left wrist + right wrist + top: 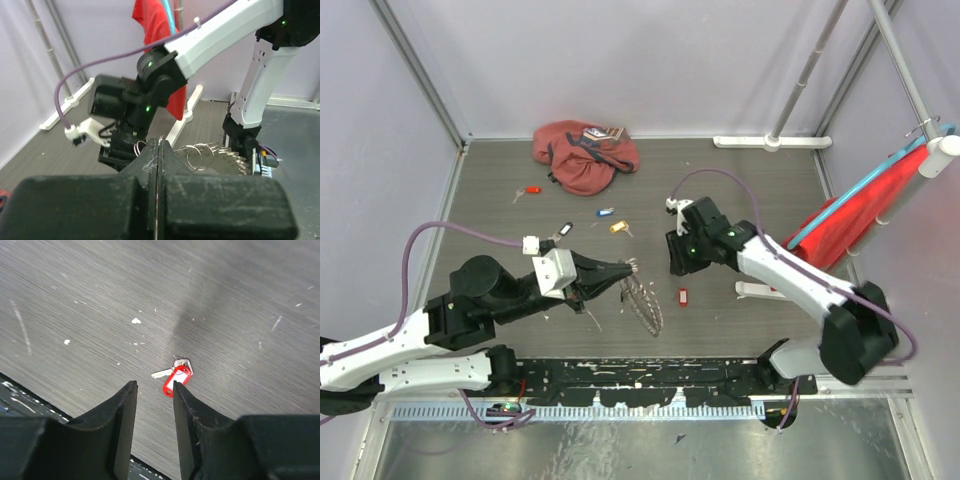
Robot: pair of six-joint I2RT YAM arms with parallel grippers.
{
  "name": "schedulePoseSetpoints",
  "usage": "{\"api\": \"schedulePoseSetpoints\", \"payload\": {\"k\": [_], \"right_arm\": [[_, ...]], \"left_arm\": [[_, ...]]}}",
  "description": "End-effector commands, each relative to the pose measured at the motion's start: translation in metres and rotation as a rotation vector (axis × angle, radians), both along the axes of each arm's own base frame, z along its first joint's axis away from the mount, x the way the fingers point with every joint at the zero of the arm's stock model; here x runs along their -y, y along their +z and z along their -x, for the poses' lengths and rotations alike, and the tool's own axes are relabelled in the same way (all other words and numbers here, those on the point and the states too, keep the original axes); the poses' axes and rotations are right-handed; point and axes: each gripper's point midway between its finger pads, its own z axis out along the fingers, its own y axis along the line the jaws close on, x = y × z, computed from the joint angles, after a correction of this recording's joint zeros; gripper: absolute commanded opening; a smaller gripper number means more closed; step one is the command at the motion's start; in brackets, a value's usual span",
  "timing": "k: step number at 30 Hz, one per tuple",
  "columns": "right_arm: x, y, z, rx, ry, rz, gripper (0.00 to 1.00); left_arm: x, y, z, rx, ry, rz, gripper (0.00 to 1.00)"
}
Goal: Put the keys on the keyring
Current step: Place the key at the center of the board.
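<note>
Spiky metal keyring pinched by left tool; right tool half-open, empty, over red-tagged key.

White-and-black arms — looping purple cables, seemingly small green lights.

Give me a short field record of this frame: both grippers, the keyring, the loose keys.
left gripper: shut on the keyring
right gripper: open, empty, over the red-tagged key
red-tagged key: flat on the table, not touched by either gripper
other loose keys: red key, black key, blue key, yellow key, farther back on the table
cloth bag: at the far edge
</note>
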Motion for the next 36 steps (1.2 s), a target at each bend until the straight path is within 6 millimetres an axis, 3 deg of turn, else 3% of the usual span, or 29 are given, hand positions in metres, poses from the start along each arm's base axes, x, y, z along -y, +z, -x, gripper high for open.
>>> {"api": "schedulePoseSetpoints", "payload": {"k": [1, 9, 12, 16, 24, 36], "right_arm": [[0.0, 0.082, -0.015, 0.292, -0.02, -0.149, 0.41], [-0.009, 0.209, 0.04, 0.594, 0.232, -0.466, 0.42], [-0.009, 0.244, 0.066, 0.664, 0.334, -0.553, 0.42], [-0.01, 0.276, 0.092, 0.717, 0.429, -0.639, 0.4], [-0.017, 0.313, 0.116, 0.707, 0.481, -0.793, 0.4], [-0.019, 0.325, 0.125, 0.623, 0.459, -0.86, 0.37]], "left_arm": [[-0.006, 0.038, 0.019, 0.048, -0.096, 0.108, 0.0], [0.0, 0.042, 0.036, 0.07, -0.195, 0.106, 0.0], [0.003, 0.042, 0.038, 0.069, -0.21, 0.1, 0.0], [0.005, 0.041, 0.039, 0.069, -0.219, 0.095, 0.0], [0.008, 0.039, 0.04, 0.07, -0.229, 0.089, 0.0], [0.011, 0.038, 0.04, 0.075, -0.233, 0.084, 0.0]]}}
